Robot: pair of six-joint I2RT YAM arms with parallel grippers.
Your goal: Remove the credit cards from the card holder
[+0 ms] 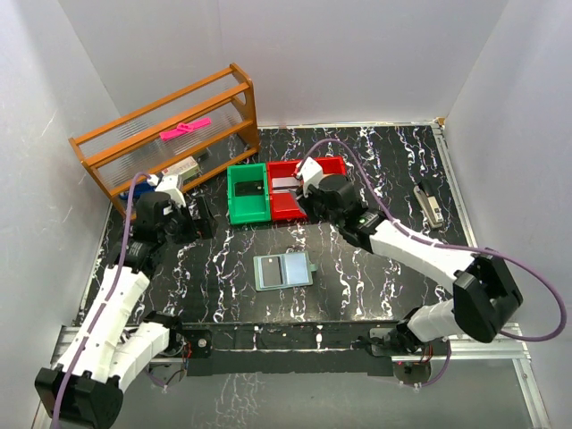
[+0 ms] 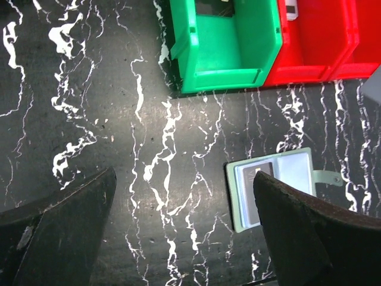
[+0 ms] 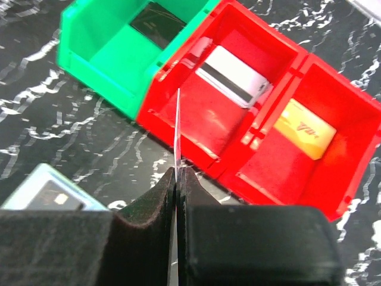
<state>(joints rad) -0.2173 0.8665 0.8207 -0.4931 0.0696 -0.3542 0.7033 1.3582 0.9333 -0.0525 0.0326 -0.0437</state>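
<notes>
The card holder (image 1: 283, 269) lies open and flat on the black marbled table, pale blue inside with a green edge. A dark card (image 2: 257, 193) with a small chip sits in its left half. My right gripper (image 3: 177, 170) hangs over the near rim of the red bin (image 3: 196, 113), shut on a thin whitish credit card (image 3: 177, 122) seen edge-on. A white card with a black stripe (image 3: 234, 76) and a yellow card (image 3: 305, 128) lie in the bin's two compartments. My left gripper (image 2: 184, 202) stands open and empty, above the table to the left of the holder.
A green bin (image 1: 248, 192) with a dark flat item inside touches the red bin (image 1: 284, 207) on its left. A wooden shelf (image 1: 170, 134) holding a pink object stands at the back left. A stapler (image 1: 430, 204) lies at the right.
</notes>
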